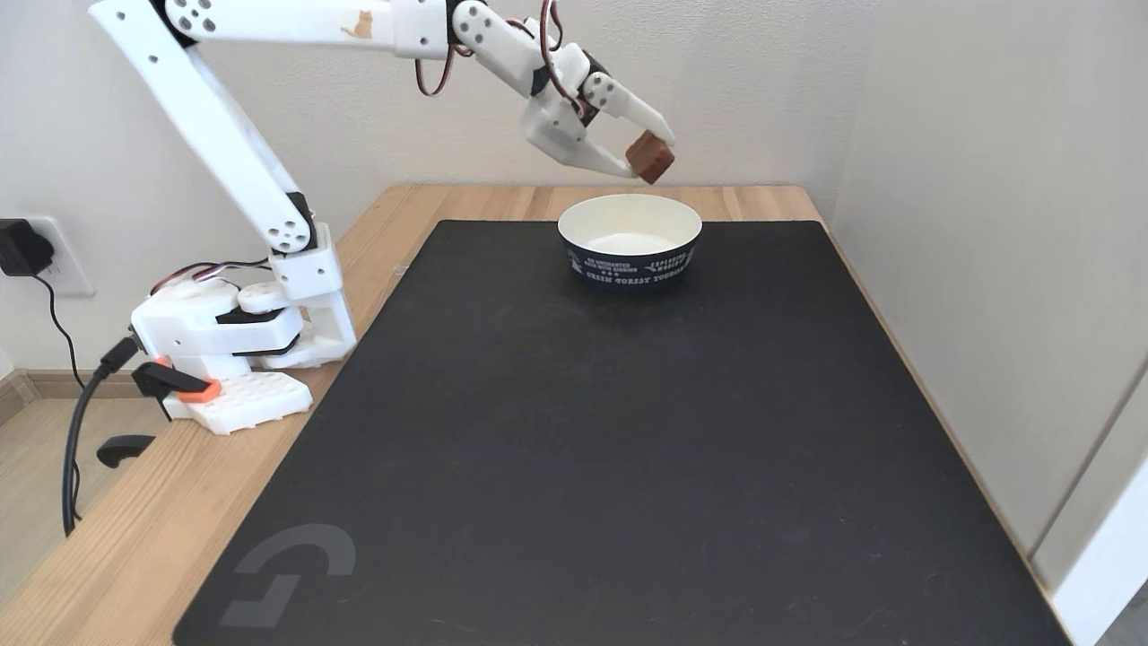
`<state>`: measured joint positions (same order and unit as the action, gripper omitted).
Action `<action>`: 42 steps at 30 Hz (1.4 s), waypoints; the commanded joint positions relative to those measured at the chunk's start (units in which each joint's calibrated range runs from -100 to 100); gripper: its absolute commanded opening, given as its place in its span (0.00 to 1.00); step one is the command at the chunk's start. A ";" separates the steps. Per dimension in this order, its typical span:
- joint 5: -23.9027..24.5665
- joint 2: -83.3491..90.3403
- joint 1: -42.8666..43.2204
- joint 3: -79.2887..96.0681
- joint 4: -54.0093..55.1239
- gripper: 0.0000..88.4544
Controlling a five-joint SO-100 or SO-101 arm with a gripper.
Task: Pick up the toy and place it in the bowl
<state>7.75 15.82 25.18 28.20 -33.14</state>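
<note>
Light wooden table (134,538), plank-grained, pushed into a corner of pale walls. Over most of it, a black rectangular mat (583,431), matte and faintly scuffed, with a grey logo at its near left corner. At the left edge in the fixed view, a white plastic arm (224,152), base clamped to the table with an orange-and-black clamp (179,384), red and black wires looping at the joints, a small orange cat sticker on the upper link; reaching up and across to the right. Black cable (76,449) hanging off the table's left side, a black plug (18,249) in the wall socket beyond. Toward the far end of the mat, a round paper bowl (630,240), cream-white inside, dark navy outside with white lettering. Above and just behind the bowl's far rim, the gripper (647,156), white fingers clamped on the toy (650,157): small reddish-brown cube, rounded edges, held clear of the bowl, not touching it
</note>
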 commanded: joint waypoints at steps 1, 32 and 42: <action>0.86 1.56 5.06 5.91 11.38 0.03; 0.34 21.99 -9.33 18.26 1.21 0.03; 0.24 70.51 -26.06 64.23 0.79 0.02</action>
<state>8.16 68.86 1.29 78.37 -32.12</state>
